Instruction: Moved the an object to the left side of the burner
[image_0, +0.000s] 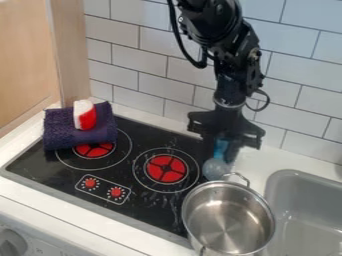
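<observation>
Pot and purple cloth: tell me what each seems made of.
The pot looks like polished metal, probably stainless steel, from its silvery, reflective interior. The purple cloth seems a soft, matte textile, perhaps terry, given its nubbly surface.

- Wall (127, 52): behind the stove (127, 172).
- Cloth (63, 136): on the stove's back left, small object (85, 115) on top.
- Rounded item (214, 169): at the stove's right edge, behind the pot (200, 212).
- Sink (307, 230): right of the stove.

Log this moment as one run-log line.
gripper: down at blue object, right of right burner | pot: beside sink | towel: on left burner, red-and-white object on top
</observation>
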